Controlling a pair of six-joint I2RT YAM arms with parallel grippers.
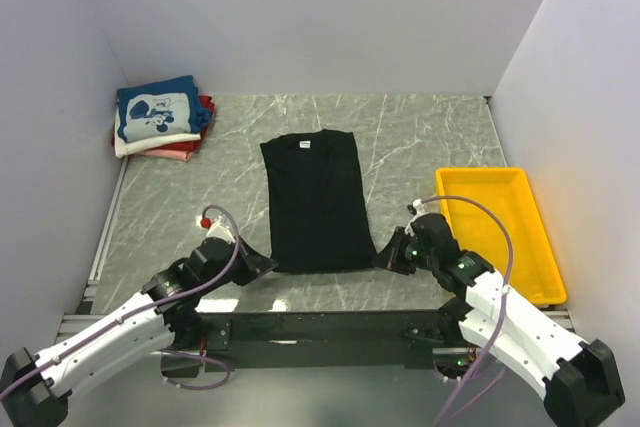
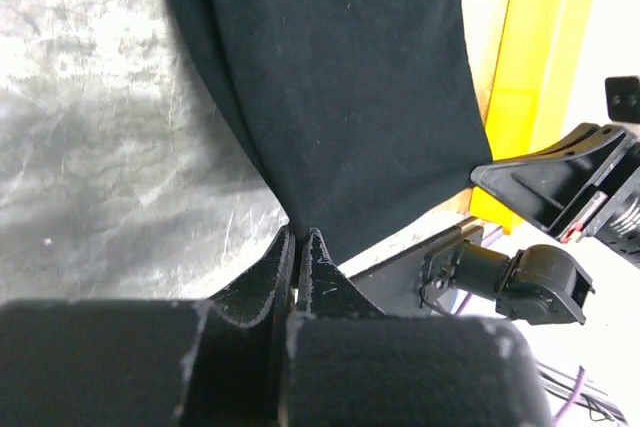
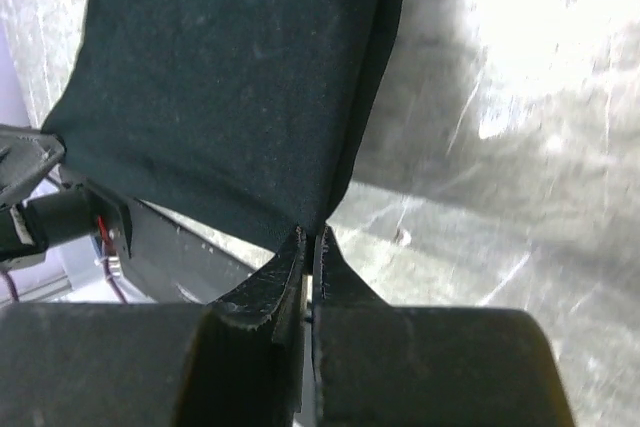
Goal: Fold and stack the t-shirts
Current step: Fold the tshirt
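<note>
The left gripper (image 1: 266, 264) is clenched on the near left corner of the one black shirt (image 1: 315, 197), the right gripper (image 1: 384, 258) on its near right corner. Behind-left of this shirt lie three folded shirts (image 1: 160, 122); right of it, one yellow tray (image 1: 497, 222).

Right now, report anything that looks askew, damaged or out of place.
Nothing serious. The black t-shirt's near edge is lifted off the table, with the left gripper and right gripper each shut on a near corner. The only untidiness is the far-left pile: the blue t-shirt sits skewed over the white t-shirt and red t-shirt, whose edges stick out.
</note>
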